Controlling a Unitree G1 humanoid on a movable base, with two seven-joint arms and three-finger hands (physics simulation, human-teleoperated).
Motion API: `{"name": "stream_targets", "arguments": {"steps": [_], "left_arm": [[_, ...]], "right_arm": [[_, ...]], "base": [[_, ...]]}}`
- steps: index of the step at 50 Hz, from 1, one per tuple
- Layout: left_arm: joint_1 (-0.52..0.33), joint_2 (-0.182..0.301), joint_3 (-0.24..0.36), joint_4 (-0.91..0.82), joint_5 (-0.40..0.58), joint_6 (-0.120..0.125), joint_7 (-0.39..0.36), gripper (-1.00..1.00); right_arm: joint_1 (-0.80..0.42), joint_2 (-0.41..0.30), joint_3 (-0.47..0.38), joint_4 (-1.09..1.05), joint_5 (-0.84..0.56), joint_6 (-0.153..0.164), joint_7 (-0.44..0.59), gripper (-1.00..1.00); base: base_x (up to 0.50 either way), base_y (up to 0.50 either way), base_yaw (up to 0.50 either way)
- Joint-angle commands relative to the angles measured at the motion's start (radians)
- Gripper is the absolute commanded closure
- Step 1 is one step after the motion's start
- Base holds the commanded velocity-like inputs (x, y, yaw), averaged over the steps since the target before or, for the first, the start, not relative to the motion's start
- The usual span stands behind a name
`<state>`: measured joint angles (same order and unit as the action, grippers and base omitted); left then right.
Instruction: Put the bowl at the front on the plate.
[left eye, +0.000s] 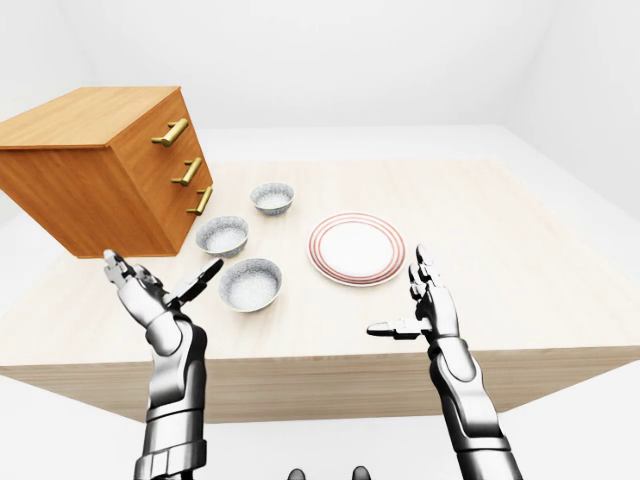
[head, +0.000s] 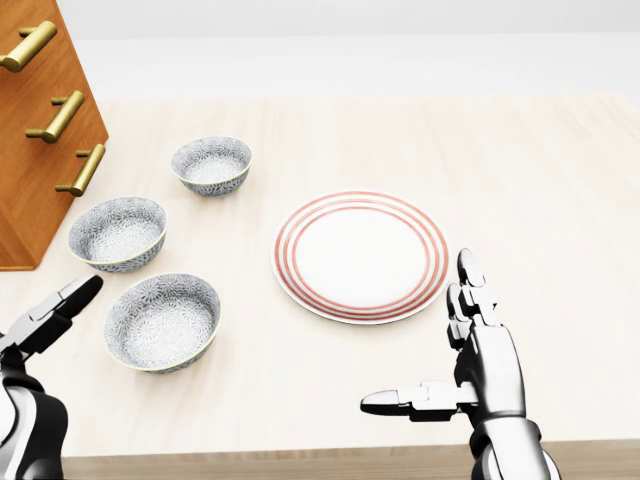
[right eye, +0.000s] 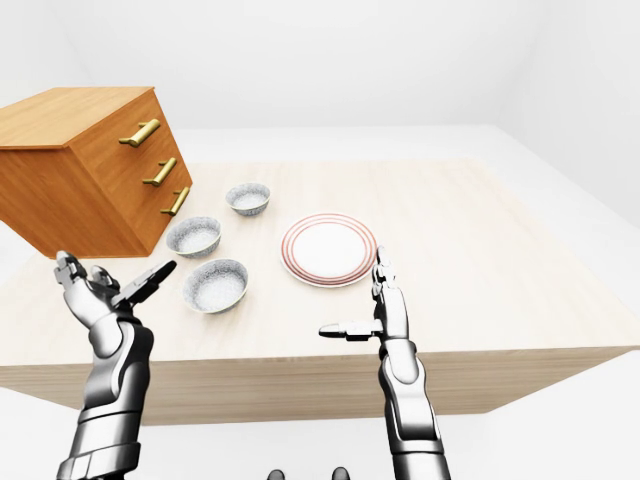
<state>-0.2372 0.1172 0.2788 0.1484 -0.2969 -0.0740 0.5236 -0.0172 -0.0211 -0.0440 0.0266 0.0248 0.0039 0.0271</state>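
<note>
A pale wooden table (head: 420, 130) fills most of the head view. Three patterned grey bowls sit in a triangle at its left. The nearest bowl (head: 162, 322) lies in the lower left of the head view, upright with its mouth facing up; being round, it has no long axis to speak of. The middle bowl (head: 118, 233) stands just above and to the left of it, and the far bowl (head: 211, 165) higher still and further right, each apart from the next. None of them touches the plate.

The plate (head: 361, 256), white with red rings at its rim, lies flat at the centre of the head view, to the right of the nearest bowl with bare table between them. Nothing rests on it.

A wooden drawer chest (left eye: 95, 170) with three brass handles (left eye: 186, 172) occupies the upper left of the left-eye view, standing on the table beside the middle bowl.

The left hand (left eye: 150, 290) hovers at the lower left of the left-eye view, just left of the nearest bowl, fingers spread and palm turned up, holding nothing. The right hand (head: 470, 350) hangs in the lower right of the head view, below the plate's right edge, fingers straight and pointing up the frame, thumb stuck out to the left, also holding nothing. Neither hand touches a bowl or the plate.
</note>
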Motion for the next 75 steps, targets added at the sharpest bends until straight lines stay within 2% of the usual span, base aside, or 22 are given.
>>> {"name": "stream_targets", "arguments": {"steps": [1, 4, 8, 11, 12, 14, 16, 17, 19, 21, 24, 28, 29, 30, 33, 35, 38, 40, 42, 47, 75], "left_arm": [[-0.068, 0.045, 0.049, 0.138, -0.133, 0.021, 0.0, -1.0], [-0.057, 0.059, 0.034, 0.113, -0.113, -0.013, 0.0, -1.0], [-0.032, 0.058, 0.043, 0.06, -0.121, -0.013, 0.0, -1.0], [-0.02, 0.067, 0.062, 0.039, -0.137, 0.009, 0.0, -1.0], [-0.004, 0.071, 0.075, 0.018, -0.155, 0.027, 0.0, -1.0], [0.037, 0.068, 0.082, -0.048, -0.158, 0.048, 0.0, -1.0], [0.056, 0.064, 0.089, -0.073, -0.152, 0.052, 0.0, -1.0], [0.063, 0.062, 0.099, -0.08, -0.157, 0.068, 0.0, -1.0], [0.069, 0.064, 0.114, -0.084, -0.161, 0.073, 0.0, -1.0], [0.078, 0.065, 0.125, -0.092, -0.174, 0.096, 0.0, -1.0], [0.066, 0.072, 0.135, -0.067, -0.177, 0.087, 0.0, -1.0], [0.068, 0.075, 0.134, -0.061, -0.18, 0.081, 0.0, -1.0], [0.067, 0.076, 0.136, -0.055, -0.173, 0.072, 0.0, -1.0], [0.068, 0.077, 0.136, -0.052, -0.182, 0.079, 0.0, -1.0], [0.071, 0.074, 0.131, -0.066, -0.172, 0.079, 0.0, -1.0], [0.062, 0.073, 0.131, -0.049, -0.169, 0.07, 0.0, -1.0], [0.059, 0.075, 0.13, -0.043, -0.177, 0.075, 0.0, -1.0], [0.058, 0.076, 0.129, -0.04, -0.179, 0.075, 0.0, -1.0], [0.06, 0.077, 0.129, -0.045, -0.188, 0.09, 0.0, -1.0], [0.05, 0.079, 0.131, -0.029, -0.199, 0.102, 0.0, -1.0], [0.051, 0.082, 0.127, -0.028, -0.203, 0.1, 0.0, -1.0]], "right_arm": [[0.0, -0.001, -0.001, 0.003, 0.0, -0.005, 0.002, -1.0], [0.003, 0.0, 0.0, -0.002, -0.001, -0.003, 0.001, -1.0], [0.0, -0.001, -0.002, 0.006, 0.0, -0.01, 0.003, -1.0], [0.0, -0.001, -0.003, 0.006, 0.001, -0.01, 0.003, -1.0], [0.004, 0.0, -0.001, -0.007, -0.001, -0.003, -0.001, -1.0], [0.0, -0.001, -0.002, 0.006, 0.0, -0.012, 0.002, -1.0], [-0.001, -0.002, -0.003, 0.01, 0.001, -0.014, 0.004, -1.0], [0.0, -0.001, -0.003, 0.011, 0.001, -0.018, 0.003, -1.0], [0.001, -0.001, -0.003, 0.009, 0.0, -0.02, 0.002, -1.0], [-0.002, -0.002, -0.004, 0.022, -0.001, -0.031, 0.002, -1.0], [-0.003, -0.003, -0.005, 0.031, -0.003, -0.041, 0.002, -1.0], [0.002, 0.0, 0.0, 0.002, -0.01, -0.014, -0.007, -1.0], [0.003, 0.0, 0.001, -0.004, -0.01, -0.008, -0.007, -1.0], [0.003, 0.001, 0.001, -0.009, -0.01, 0.0, -0.009, -1.0], [-0.002, -0.001, -0.002, 0.006, -0.013, -0.009, -0.013, -1.0], [-0.004, -0.002, -0.003, 0.019, -0.014, -0.021, -0.013, -1.0], [-0.001, -0.001, -0.001, 0.003, -0.014, -0.003, -0.015, -1.0], [-0.005, -0.002, -0.002, 0.011, -0.014, -0.003, -0.014, -1.0], [-0.005, -0.002, -0.002, 0.01, -0.015, 0.003, -0.016, -1.0], [-0.01, -0.002, -0.001, 0.016, -0.023, 0.016, -0.023, -1.0], [-0.01, -0.002, -0.001, 0.017, -0.023, 0.016, -0.024, -1.0]], "base": [[0.0, 0.0, 0.0], [0.0, 0.0, 0.0], [0.0, 0.0, 0.0], [0.0, 0.0, 0.0], [0.0, 0.0, 0.0], [0.0, 0.0, 0.0], [0.0, 0.0, 0.0], [0.0, 0.0, 0.0], [0.0, 0.0, 0.0], [0.0, 0.0, 0.0], [0.0, 0.0, 0.0], [0.0, 0.0, 0.0], [0.0, 0.0, 0.0], [0.0, 0.0, 0.0], [0.0, 0.0, 0.0], [0.0, 0.0, 0.0], [0.0, 0.0, 0.0], [0.0, 0.0, 0.0], [0.0, 0.0, 0.0], [0.0, 0.0, 0.0], [0.0, 0.0, 0.0]]}}
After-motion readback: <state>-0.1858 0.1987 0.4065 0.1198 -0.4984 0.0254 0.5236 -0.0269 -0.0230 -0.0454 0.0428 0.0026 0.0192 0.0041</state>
